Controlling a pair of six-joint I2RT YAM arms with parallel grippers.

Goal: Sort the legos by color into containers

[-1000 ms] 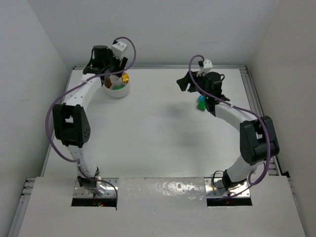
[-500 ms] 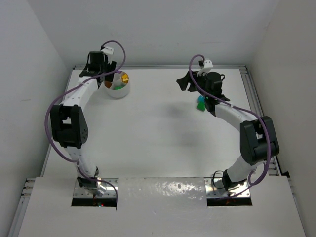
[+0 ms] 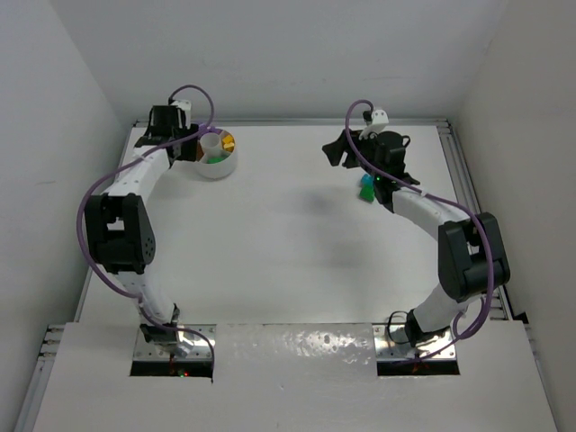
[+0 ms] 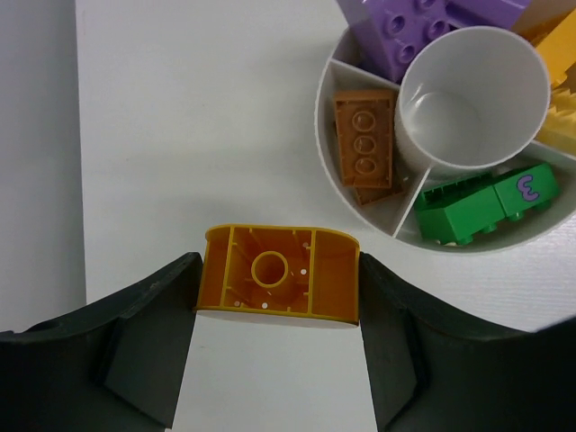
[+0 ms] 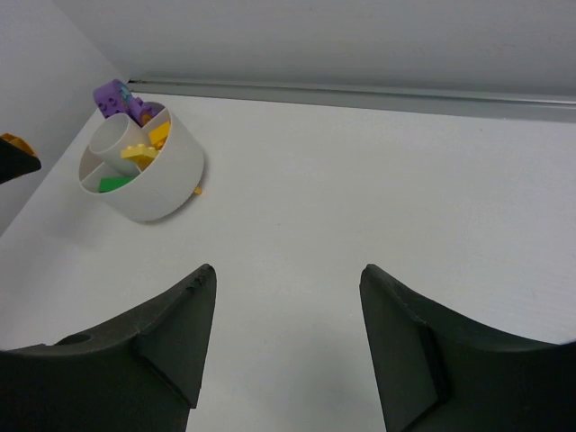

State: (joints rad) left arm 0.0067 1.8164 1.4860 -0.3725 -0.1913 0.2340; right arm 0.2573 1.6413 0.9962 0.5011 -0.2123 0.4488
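Note:
My left gripper (image 4: 277, 290) is shut on an orange brick (image 4: 277, 281), held underside up over the table just left of the white divided bowl (image 4: 320, 126). The bowl's sections hold a purple brick (image 4: 423, 31), an orange brick (image 4: 364, 144), green bricks (image 4: 486, 202) and yellow bricks (image 4: 562, 117). In the top view the left gripper (image 3: 184, 144) is at the bowl's (image 3: 220, 169) left side. My right gripper (image 5: 288, 297) is open and empty, far from the bowl (image 5: 166, 193). Teal and green bricks (image 3: 367, 189) lie under the right arm.
The bowl stands at the table's far left corner, close to the back rail (image 3: 288, 122) and left wall. A small orange bit (image 5: 197, 190) lies against the bowl's base. The right gripper (image 3: 336, 150) hovers over the far right part of the table.
The left gripper has swung from over the bowl's back rim to its left side and lower. The right arm has not moved.

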